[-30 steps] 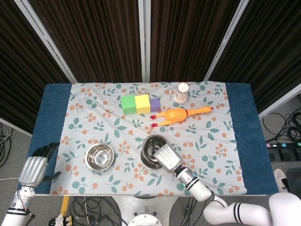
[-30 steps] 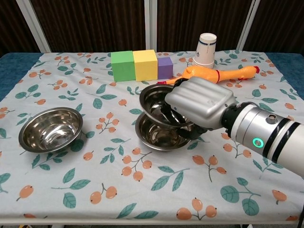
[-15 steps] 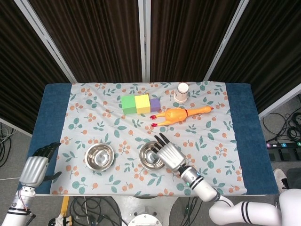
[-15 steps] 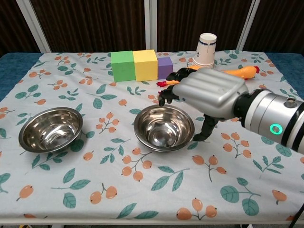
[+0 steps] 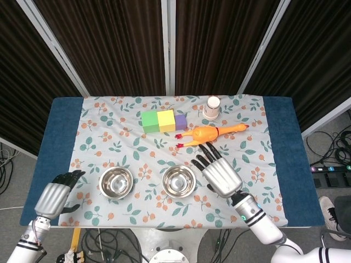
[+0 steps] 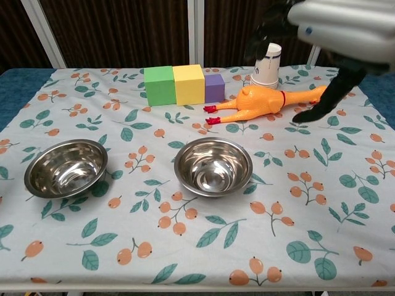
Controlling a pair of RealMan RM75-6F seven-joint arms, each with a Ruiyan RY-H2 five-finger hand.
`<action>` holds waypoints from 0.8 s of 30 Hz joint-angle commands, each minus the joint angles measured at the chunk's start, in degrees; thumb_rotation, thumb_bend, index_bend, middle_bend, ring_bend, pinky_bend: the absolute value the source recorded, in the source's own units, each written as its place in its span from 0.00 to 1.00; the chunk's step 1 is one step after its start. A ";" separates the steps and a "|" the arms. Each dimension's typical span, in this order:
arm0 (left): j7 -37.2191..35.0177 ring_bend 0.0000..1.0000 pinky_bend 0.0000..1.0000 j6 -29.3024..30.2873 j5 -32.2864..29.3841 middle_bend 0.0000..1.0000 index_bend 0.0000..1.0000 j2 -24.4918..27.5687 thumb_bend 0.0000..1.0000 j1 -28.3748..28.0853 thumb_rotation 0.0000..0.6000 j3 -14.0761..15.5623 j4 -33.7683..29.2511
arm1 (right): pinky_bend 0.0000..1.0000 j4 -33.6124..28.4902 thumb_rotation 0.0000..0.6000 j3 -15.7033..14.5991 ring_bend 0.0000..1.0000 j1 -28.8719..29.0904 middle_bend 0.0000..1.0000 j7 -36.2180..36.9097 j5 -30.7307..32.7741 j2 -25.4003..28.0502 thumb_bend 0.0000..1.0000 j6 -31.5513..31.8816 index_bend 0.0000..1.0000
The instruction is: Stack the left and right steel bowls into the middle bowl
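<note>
Table (image 5: 282, 159) with floral cloth (image 6: 185, 265): bearing surface for all items. Right hand (image 5: 220, 174): fingers spread wide, holding nothing, raised just right of the middle bowl. Left hand (image 5: 54, 198): at the near-left table edge, open, fingers extended, nothing in it. Middle bowl (image 6: 213, 166): centre front, upright; the right-hand bowl appears already nested inside, the rims hard to separate. Left bowl (image 6: 66, 168): upright, well apart from the middle bowl, just right of the left hand. Remaining step, as judged: left hand takes this bowl by the rim, carries it level, sets it down centred. Blocks (image 6: 183, 84), rubber chicken (image 6: 266, 101), paper cup (image 6: 268, 65): rear, uninvolved.
</note>
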 commanded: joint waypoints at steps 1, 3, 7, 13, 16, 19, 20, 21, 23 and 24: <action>4.82 0.21 0.27 -4.03 2.34 0.26 0.20 0.88 0.09 -2.56 1.00 1.54 -3.14 | 0.00 -2.93 1.00 1.59 0.02 -1.28 0.26 3.71 -2.17 3.52 0.00 2.89 0.24; 6.90 0.21 0.27 -5.39 3.50 0.26 0.22 0.66 0.09 -3.66 1.00 1.77 -4.18 | 0.00 -3.36 1.00 2.06 0.02 -1.74 0.26 5.26 -2.63 4.59 0.00 3.93 0.24; 10.03 0.21 0.28 -7.64 5.35 0.27 0.27 -1.81 0.09 -5.75 1.00 1.64 -3.55 | 0.00 -3.69 1.00 2.35 0.03 -2.78 0.26 7.42 -2.69 6.90 0.00 5.36 0.24; 12.14 0.21 0.30 -9.55 6.34 0.31 0.29 -6.32 0.10 -7.71 1.00 1.19 0.81 | 0.00 -2.92 1.00 1.75 0.03 -3.88 0.26 10.16 -4.29 8.44 0.00 6.52 0.24; 13.60 0.21 0.33 -10.45 5.38 0.31 0.30 -8.05 0.14 -8.18 1.00 0.79 2.65 | 0.00 -2.26 1.00 1.85 0.03 -4.20 0.26 11.73 -4.69 8.90 0.00 6.99 0.24; 14.96 0.22 0.34 -10.82 5.27 0.32 0.30 -9.56 0.16 -8.70 1.00 0.60 5.09 | 0.00 -1.53 1.00 2.08 0.03 -4.33 0.26 12.93 -4.57 9.27 0.00 7.18 0.24; 15.25 0.22 0.34 -10.87 5.19 0.32 0.30 -9.97 0.16 -8.83 1.00 0.51 5.73 | 0.00 -1.34 1.00 2.11 0.03 -4.37 0.26 13.20 -4.52 9.38 0.00 7.20 0.24; 15.46 0.22 0.34 -10.90 5.06 0.33 0.30 -10.36 0.16 -8.93 1.00 0.45 6.29 | 0.00 -1.17 1.00 2.13 0.03 -4.41 0.26 13.48 -4.49 9.46 0.00 7.22 0.24; 16.03 0.23 0.34 -11.22 4.38 0.34 0.31 -11.20 0.18 -9.12 1.00 0.20 7.34 | 0.00 -0.77 1.00 2.15 0.03 -4.53 0.26 14.07 -4.36 9.56 0.00 7.31 0.24; 16.36 0.23 0.34 -11.44 4.04 0.34 0.32 -11.52 0.19 -9.27 1.00 0.06 7.69 | 0.00 -0.62 1.00 2.14 0.03 -4.58 0.26 14.29 -4.31 9.58 0.00 7.32 0.24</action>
